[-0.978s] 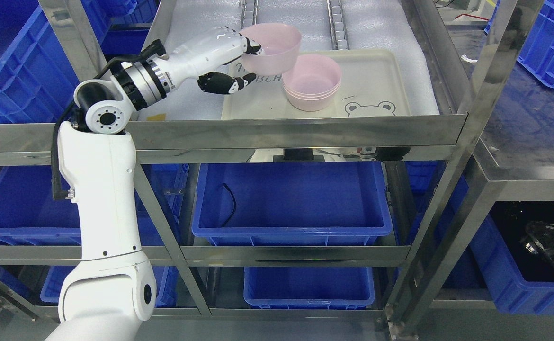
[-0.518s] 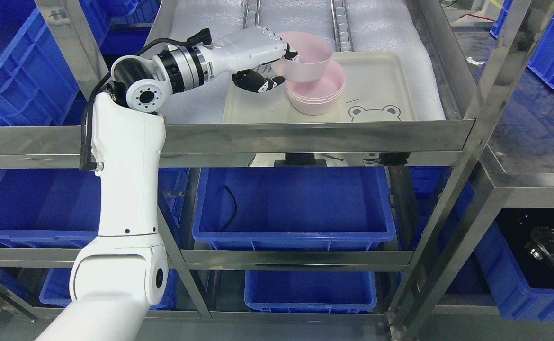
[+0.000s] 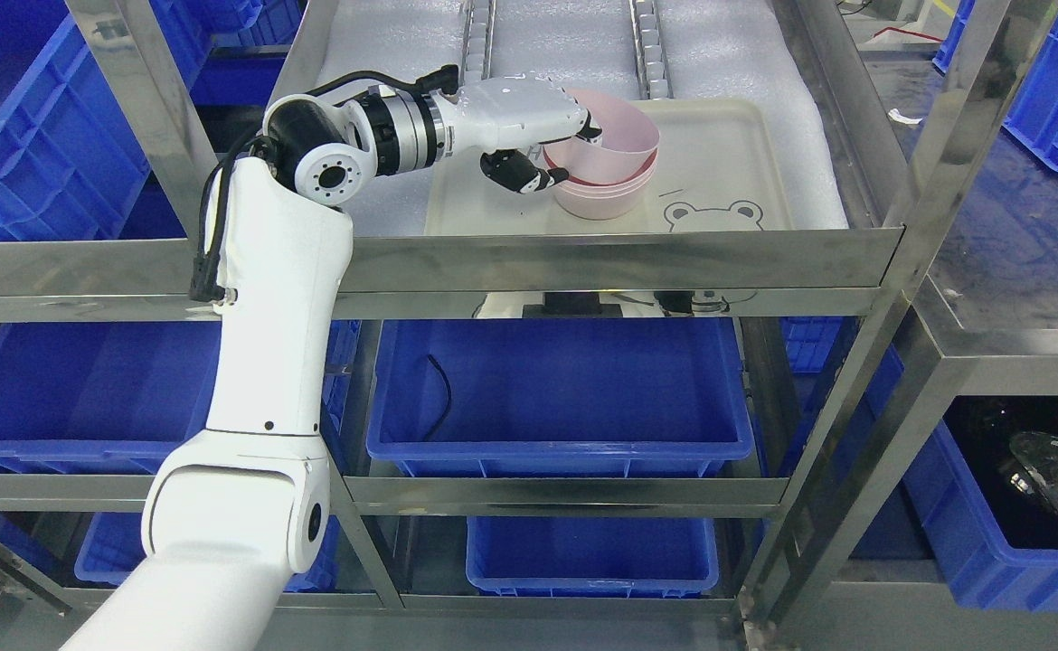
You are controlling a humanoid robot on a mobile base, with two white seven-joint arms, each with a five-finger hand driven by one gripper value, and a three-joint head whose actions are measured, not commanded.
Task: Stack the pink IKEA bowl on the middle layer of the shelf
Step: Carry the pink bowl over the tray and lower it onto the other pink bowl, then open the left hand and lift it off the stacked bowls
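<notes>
Pink bowl (image 3: pixel 615 136) held tilted over stack of pink bowls (image 3: pixel 603 194) on cream tray (image 3: pixel 719 172).
Gripped at near rim by left hand (image 3: pixel 529 136), lower edge inside the top of the stack; tray flat on steel shelf (image 3: pixel 583 253), blue bins (image 3: pixel 556 380) below.

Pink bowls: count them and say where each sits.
3 that I can tell apart: one held bowl in the left hand, tilted into the stack of two on the tray. More could be nested, hidden.

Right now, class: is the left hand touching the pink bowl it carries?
Touching. The head view shows the left hand with fingers hooked over the rim of the pink bowl.
</notes>
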